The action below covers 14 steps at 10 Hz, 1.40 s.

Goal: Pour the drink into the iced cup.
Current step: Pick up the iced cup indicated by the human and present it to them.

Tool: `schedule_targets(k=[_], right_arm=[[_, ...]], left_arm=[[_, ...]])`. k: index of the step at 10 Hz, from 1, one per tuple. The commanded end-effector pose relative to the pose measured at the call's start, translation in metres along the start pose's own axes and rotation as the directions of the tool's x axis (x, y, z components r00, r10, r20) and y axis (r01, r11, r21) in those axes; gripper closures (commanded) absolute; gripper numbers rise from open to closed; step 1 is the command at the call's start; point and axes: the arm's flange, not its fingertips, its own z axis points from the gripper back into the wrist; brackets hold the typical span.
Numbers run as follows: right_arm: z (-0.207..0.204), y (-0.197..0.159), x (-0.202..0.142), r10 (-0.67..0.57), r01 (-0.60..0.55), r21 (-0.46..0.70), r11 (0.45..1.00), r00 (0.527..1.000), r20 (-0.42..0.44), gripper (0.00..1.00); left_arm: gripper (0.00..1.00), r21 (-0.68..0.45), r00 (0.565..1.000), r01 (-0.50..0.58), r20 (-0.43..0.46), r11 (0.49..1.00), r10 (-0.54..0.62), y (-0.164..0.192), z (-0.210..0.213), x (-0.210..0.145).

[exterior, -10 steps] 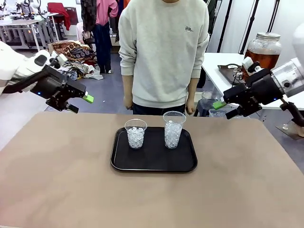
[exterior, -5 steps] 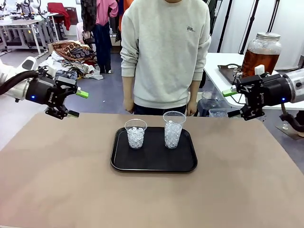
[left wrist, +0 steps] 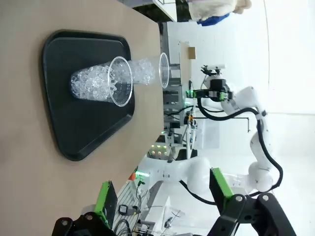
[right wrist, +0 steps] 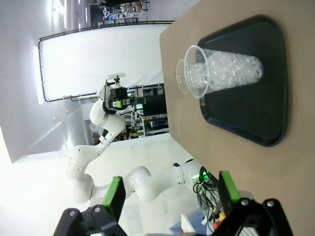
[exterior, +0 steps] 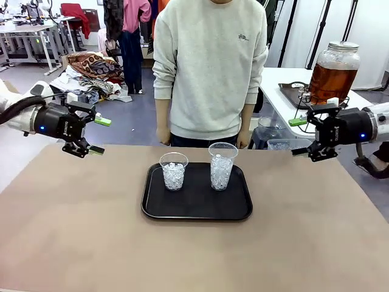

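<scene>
Drink (exterior: pixel 331 82): amber, inside lidded glass jar (exterior: pixel 338 58) on white side surface (exterior: pixel 271 82), behind right tool (exterior: pixel 299 137). Right tool spread wide, empty, hovering over brown surface (exterior: pixel 194 255) far edge; left tool (exterior: pixel 99 135) likewise (mirror pose). Between them black tray (exterior: pixel 197 207), shorter iced cup (exterior: pixel 174 171) beside taller iced cup (exterior: pixel 222 166); person (exterior: pixel 209 67) beyond.

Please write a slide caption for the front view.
Open left gripper and open right gripper flank a short iced cup and a tall iced cup on a tray.

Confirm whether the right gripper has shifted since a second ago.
Yes. The right gripper has drawn back rightward in the front view, away from the black tray and toward the drink jar.
</scene>
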Motion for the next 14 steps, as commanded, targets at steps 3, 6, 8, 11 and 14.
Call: schedule_targets(k=[3,6,8,11,14], right_arm=[[-0.0014,0.0001,0.0128,0.002,-0.001,0.041,0.999,1.0,-0.012,0.0],[-0.0002,-0.0056,0.0057,-0.02,0.02,0.015,1.0,1.0,-0.002,0.0],[-0.0002,-0.0056,0.0057,-0.02,0.02,0.015,1.0,1.0,-0.002,0.0],[-0.0002,-0.0056,0.0057,-0.02,0.02,0.015,1.0,1.0,-0.002,0.0],[-0.0002,-0.0056,0.0057,-0.02,0.02,0.015,1.0,1.0,-0.002,0.0]], left_arm=[[0.0,-0.019,0.998,0.061,-0.022,0.998,-0.062,-0.0021,0.0007,0.0045],[0.0,-0.011,1.0,0.011,-0.019,1.0,-0.011,0.0034,-0.0012,0.0049],[0.0,-0.011,1.0,0.011,-0.019,1.0,-0.011,0.0034,-0.0012,0.0049],[0.0,-0.011,1.0,0.011,-0.019,1.0,-0.011,0.0034,-0.0012,0.0049],[0.0,-0.011,1.0,0.011,-0.019,1.0,-0.011,0.0034,-0.0012,0.0049]])
